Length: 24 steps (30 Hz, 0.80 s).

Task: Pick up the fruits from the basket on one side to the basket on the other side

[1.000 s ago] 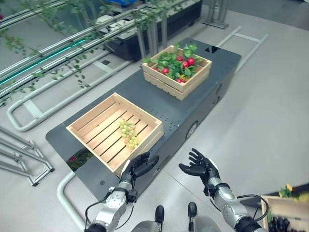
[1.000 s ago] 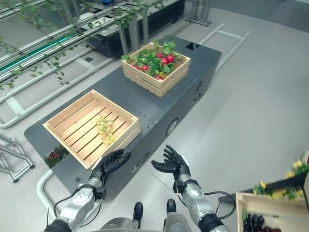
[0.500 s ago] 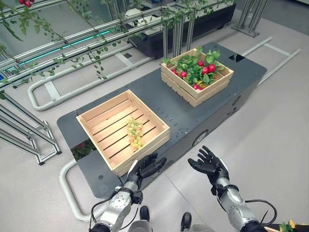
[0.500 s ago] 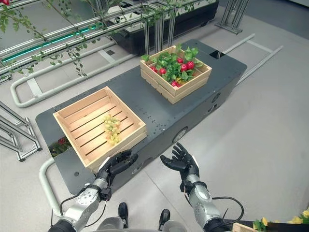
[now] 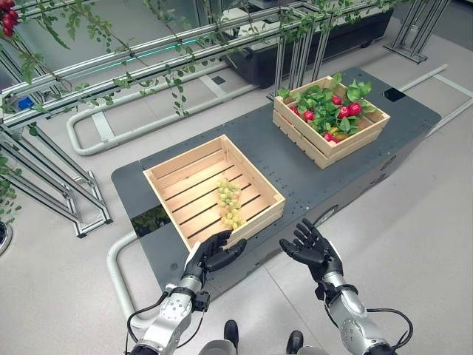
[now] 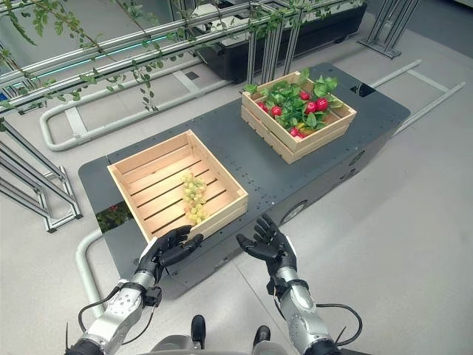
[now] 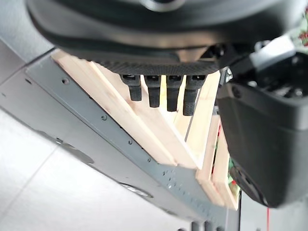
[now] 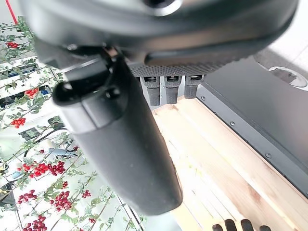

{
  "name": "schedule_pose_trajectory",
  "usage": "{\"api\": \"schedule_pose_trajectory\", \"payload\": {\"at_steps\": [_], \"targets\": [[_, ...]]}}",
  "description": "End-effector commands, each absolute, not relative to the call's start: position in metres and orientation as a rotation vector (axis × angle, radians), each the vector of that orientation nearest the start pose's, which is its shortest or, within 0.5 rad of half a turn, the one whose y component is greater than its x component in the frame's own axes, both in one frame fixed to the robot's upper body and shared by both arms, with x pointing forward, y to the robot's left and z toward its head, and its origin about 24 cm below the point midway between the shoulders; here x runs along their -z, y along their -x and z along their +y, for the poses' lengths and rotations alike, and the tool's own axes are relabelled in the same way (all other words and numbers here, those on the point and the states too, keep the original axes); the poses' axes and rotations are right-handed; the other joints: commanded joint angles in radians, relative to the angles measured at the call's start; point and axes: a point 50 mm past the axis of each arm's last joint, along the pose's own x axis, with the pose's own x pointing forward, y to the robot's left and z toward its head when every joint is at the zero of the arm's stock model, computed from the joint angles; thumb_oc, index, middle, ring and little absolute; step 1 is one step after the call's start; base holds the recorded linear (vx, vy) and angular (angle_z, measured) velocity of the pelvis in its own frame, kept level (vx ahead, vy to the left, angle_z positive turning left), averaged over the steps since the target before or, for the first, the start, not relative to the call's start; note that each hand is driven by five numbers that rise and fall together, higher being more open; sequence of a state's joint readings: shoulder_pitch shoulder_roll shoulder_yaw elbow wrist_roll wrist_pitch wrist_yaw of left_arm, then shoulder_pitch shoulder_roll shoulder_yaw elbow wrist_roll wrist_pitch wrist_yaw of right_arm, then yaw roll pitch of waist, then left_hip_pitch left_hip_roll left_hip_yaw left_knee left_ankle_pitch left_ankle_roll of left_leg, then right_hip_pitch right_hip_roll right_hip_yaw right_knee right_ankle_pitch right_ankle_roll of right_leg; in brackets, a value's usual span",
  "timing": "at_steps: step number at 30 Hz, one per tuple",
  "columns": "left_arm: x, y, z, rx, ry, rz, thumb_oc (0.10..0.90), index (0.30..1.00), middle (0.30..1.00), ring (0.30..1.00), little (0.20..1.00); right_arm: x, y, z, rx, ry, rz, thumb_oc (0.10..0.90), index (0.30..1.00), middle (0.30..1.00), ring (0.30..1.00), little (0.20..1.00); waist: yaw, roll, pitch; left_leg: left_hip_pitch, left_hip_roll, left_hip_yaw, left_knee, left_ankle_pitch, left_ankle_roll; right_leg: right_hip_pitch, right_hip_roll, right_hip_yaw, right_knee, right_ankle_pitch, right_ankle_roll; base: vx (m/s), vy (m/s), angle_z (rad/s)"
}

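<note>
Left hand (image 5: pixel 213 255) hovers low at the front edge of the dark grey flat-topped surface (image 5: pixel 295 174), fingers relaxed and slightly spread, holding nothing. Just beyond it sits the shallow pale wooden slatted crate (image 5: pixel 213 191); the bunch of pale green grapes (image 5: pixel 230 203) lies on the slats near the crate's front right wall, long axis running roughly away from the robot. Grapes lie directly ahead of and slightly right of the left hand, which is the nearer one. Right hand (image 5: pixel 314 251) is also raised off the front edge of the surface, palm facing inward, fingers splayed wide and empty; grapes lie ahead and to its left. Further right and well apart, the second pale wooden crate (image 5: pixel 332 120) holds green leaves with red round fruits (image 5: pixel 346 111). Versus 1.0 s ago: the whole view has shifted, so the camera has moved; both crates sit the same relative to each other, the grapes are in the same spot in their crate, and both hands have kept their open poses, now slightly closer to the near crate.
</note>
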<state>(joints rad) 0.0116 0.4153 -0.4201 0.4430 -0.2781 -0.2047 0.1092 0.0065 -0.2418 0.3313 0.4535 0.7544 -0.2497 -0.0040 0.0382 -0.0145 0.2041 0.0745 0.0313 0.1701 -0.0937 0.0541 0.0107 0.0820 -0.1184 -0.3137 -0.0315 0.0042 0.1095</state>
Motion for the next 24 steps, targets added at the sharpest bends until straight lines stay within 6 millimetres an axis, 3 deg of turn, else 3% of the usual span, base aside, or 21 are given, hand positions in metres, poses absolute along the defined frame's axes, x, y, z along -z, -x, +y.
{"api": "schedule_pose_trajectory", "payload": {"at_steps": [1, 2, 4, 5, 7, 8, 10, 11, 14, 17, 19, 24], "targets": [[0.007, -0.237, 0.165, 0.273, -0.24, 0.061, 0.8, 0.9, 0.9, 0.9, 0.9, 0.009, -0.24, -0.155, -0.029, -0.46, 0.069, 0.8, 0.9, 0.9, 0.9, 0.9, 0.006, 0.009, -0.005, 0.004, -0.028, -0.011, 0.01, -0.09, 0.034, -0.091, -0.118, 0.028, 0.388, -0.041, 0.007, 0.06, 0.199, -0.09], [0.002, -0.238, 0.164, 0.285, -0.243, 0.037, 0.8, 0.9, 0.9, 0.9, 0.9, 0.007, -0.238, -0.157, -0.038, -0.454, 0.057, 0.8, 0.9, 0.9, 0.9, 0.9, -0.002, 0.017, 0.027, 0.011, -0.041, -0.023, 0.017, -0.094, 0.048, -0.177, -0.147, 0.062, 0.56, 0.008, 0.014, 0.03, 0.137, -0.05], [-0.003, -0.24, 0.164, 0.288, -0.253, 0.018, 0.8, 0.9, 0.9, 0.9, 0.9, 0.007, -0.236, -0.159, -0.039, -0.459, 0.055, 0.8, 0.9, 0.9, 0.9, 0.9, -0.014, 0.026, 0.056, 0.016, -0.04, -0.037, 0.02, -0.089, 0.054, -0.251, -0.136, 0.096, 0.623, 0.058, 0.007, 0.05, 0.015, 0.07], [-0.008, -0.242, 0.167, 0.271, -0.247, 0.002, 0.8, 0.9, 0.9, 0.9, 0.9, 0.008, -0.234, -0.159, -0.041, -0.463, 0.058, 0.8, 0.9, 0.9, 0.9, 0.9, -0.029, 0.027, 0.068, 0.025, -0.033, -0.062, 0.016, -0.089, 0.043, -0.274, -0.093, 0.132, 0.538, 0.06, 0.007, 0.09, -0.172, 0.27], [-0.015, -0.248, 0.168, 0.244, -0.23, -0.029, 0.8, 0.9, 0.9, 0.9, 0.9, 0.005, -0.236, -0.156, -0.056, -0.455, 0.047, 0.8, 0.9, 0.9, 0.9, 0.9, -0.035, 0.024, 0.072, 0.018, -0.028, -0.074, 0.018, -0.095, 0.035, -0.274, -0.063, 0.153, 0.376, 0.071, 0.007, 0.08, -0.231, 0.36], [-0.026, -0.256, 0.166, 0.227, -0.222, -0.083, 0.8, 0.9, 0.9, 0.9, 0.9, -0.002, -0.244, -0.155, -0.069, -0.444, 0.011, 0.8, 0.9, 0.9, 0.9, 0.9, -0.041, 0.021, 0.083, 0.004, -0.024, -0.083, 0.013, -0.105, 0.03, -0.278, -0.036, 0.176, 0.194, 0.081, 0.009, 0.01, -0.254, 0.47], [-0.037, -0.263, 0.161, 0.227, -0.222, -0.153, 0.8, 0.9, 0.9, 0.9, 0.9, -0.008, -0.252, -0.156, -0.055, -0.43, -0.027, 0.8, 0.9, 0.9, 0.9, 0.9, -0.05, 0.016, 0.094, -0.013, -0.023, -0.103, 0.006, -0.113, 0.029, -0.268, -0.006, 0.22, 0.076, 0.09, 0.01, 0.04, -0.373, 0.57], [-0.039, -0.265, 0.16, 0.23, -0.231, -0.166, 0.8, 0.9, 0.9, 0.9, 0.9, -0.006, -0.255, -0.161, -0.008, -0.451, -0.006, 0.8, 0.9, 0.9, 0.9, 0.9, -0.052, 0.012, 0.088, -0.034, -0.018, -0.128, 0.006, -0.099, 0.025, -0.231, 0.013, 0.232, 0.076, 0.056, 0.001, 0.14, -0.414, 0.63], [-0.042, -0.259, 0.164, 0.199, -0.244, -0.199, 0.8, 0.9, 0.9, 0.9, 0.9, -0.012, -0.254, -0.158, -0.036, -0.438, -0.04, 0.8, 0.9, 0.9, 0.9, 0.9, -0.035, 0.003, 0.081, -0.029, 0.011, -0.095, 0.014, -0.083, 0.004, -0.185, -0.006, 0.149, 0.086, 0.029, 0.001, 0.21, -0.271, 1.13], [-0.046, -0.255, 0.168, 0.181, -0.302, -0.245, 0.8, 0.9, 0.9, 0.9, 0.9, -0.007, -0.247, -0.172, 0.001, -0.425, -0.012, 0.8, 0.9, 0.9, 0.9, 0.9, -0.041, -0.015, 0.08, -0.07, 0.048, -0.031, 0.126, -0.09, -0.028, -0.123, -0.008, 0.104, 0.069, 0.002, -0.031, 0.2, -0.194, 0.44], [-0.064, -0.263, 0.164, 0.164, -0.34, -0.343, 0.8, 0.9, 0.9, 0.9, 0.9, -0.01, -0.247, -0.184, 0.036, -0.395, -0.029, 0.8, 0.9, 0.9, 0.9, 0.9, -0.049, -0.014, 0.115, -0.13, 0.077, 0.031, 0.203, -0.086, -0.053, -0.094, -0.014, 0.051, 0.068, -0.019, -0.053, 0.05, -0.075, 0.41], [-0.1, -0.275, 0.174, -0.002, -0.387, -0.543, 0.8, 0.9, 0.9, 0.9, 0.9, -0.019, -0.253, -0.188, 0.012, -0.357, -0.065, 0.8, 0.9, 0.9, 0.9, 0.9, -0.059, 0.014, 0.136, -0.131, 0.061, -0.029, 0.105, -0.05, -0.055, -0.14, -0.011, 0.058, 0.092, -0.044, -0.056, 0.05, 0.084, 0.14]]}}
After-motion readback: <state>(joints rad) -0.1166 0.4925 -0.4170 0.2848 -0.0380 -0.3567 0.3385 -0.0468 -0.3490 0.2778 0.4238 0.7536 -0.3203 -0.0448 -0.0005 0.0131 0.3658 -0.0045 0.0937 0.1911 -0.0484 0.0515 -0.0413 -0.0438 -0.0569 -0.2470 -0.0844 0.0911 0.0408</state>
